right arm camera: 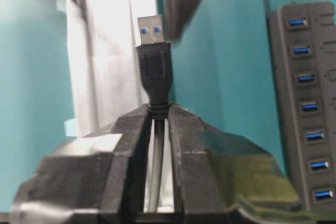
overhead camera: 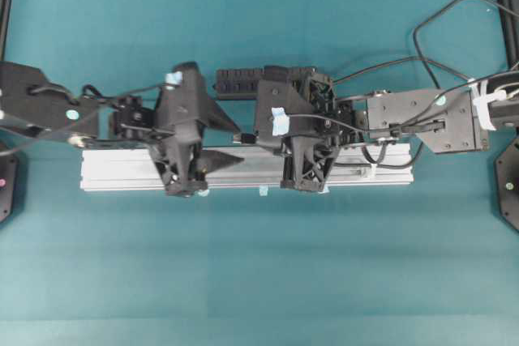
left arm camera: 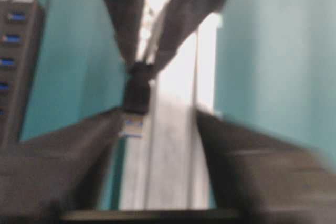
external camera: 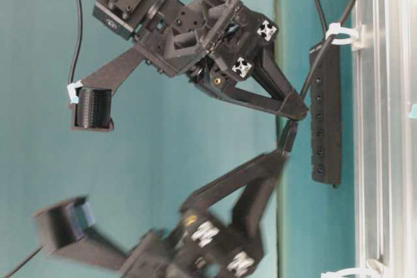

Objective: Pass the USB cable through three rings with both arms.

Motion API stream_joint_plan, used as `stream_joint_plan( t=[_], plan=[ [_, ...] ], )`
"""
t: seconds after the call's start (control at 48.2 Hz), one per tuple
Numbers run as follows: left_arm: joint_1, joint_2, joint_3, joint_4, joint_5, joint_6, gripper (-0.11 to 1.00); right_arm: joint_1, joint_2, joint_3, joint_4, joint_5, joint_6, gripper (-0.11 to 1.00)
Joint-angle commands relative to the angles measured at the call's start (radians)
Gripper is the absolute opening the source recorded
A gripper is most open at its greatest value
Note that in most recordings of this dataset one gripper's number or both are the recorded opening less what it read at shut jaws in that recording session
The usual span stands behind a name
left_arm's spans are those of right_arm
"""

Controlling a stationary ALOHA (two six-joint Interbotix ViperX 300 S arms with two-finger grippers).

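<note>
A: Which arm grips?
B: The right gripper (right arm camera: 157,116); its two fingers are pressed together at the tips on the USB cable (right arm camera: 155,74), whose plug projects just beyond the jaws.

A: And the other?
B: The left gripper (left arm camera: 157,124) stands spread, fingers well apart, the plug between its jaws; both wrists face tip to tip.

The right gripper (right arm camera: 158,109) has its jaws pinched tight on the USB cable (right arm camera: 155,77) just below the plug, which sticks straight up toward 12 o'clock, metal end with blue insert on top. Over at 3 o'clock sits a black hub (right arm camera: 307,103) with a column of blue ports. The silver rail (right arm camera: 107,51) runs up at 11 o'clock.
</note>
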Motion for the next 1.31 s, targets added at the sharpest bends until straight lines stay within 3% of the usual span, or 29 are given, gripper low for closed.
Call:
stream_joint_plan(
  t=[0.0,0.166,0.353,0.581,0.933,1.286],
  plan=[
    [-0.003,-0.071,0.008,0.003,-0.002,-0.002,0.79,0.006,-0.006,-0.011,-0.002,-0.002,-0.008,-0.06],
    [-0.003,-0.184,0.057,0.003,0.067,0.0,0.71,0.017,-0.003,-0.009,-0.002,-0.002,-0.008,-0.06],
    [-0.002,-0.308,0.12,0.003,0.166,-0.002,0.71,0.052,0.012,-0.008,-0.002,0.04,-0.009,-0.06],
    [-0.003,-0.416,0.196,0.003,0.179,-0.003,0.71,0.097,0.026,-0.009,0.003,0.038,-0.006,-0.06],
    [-0.005,-0.526,0.247,0.003,0.216,-0.005,0.69,0.101,0.032,-0.018,0.005,0.034,-0.002,-0.06],
    [-0.012,-0.612,0.265,0.003,0.367,-0.008,0.69,0.091,0.091,-0.126,0.025,0.104,0.009,-0.06]
  ],
)
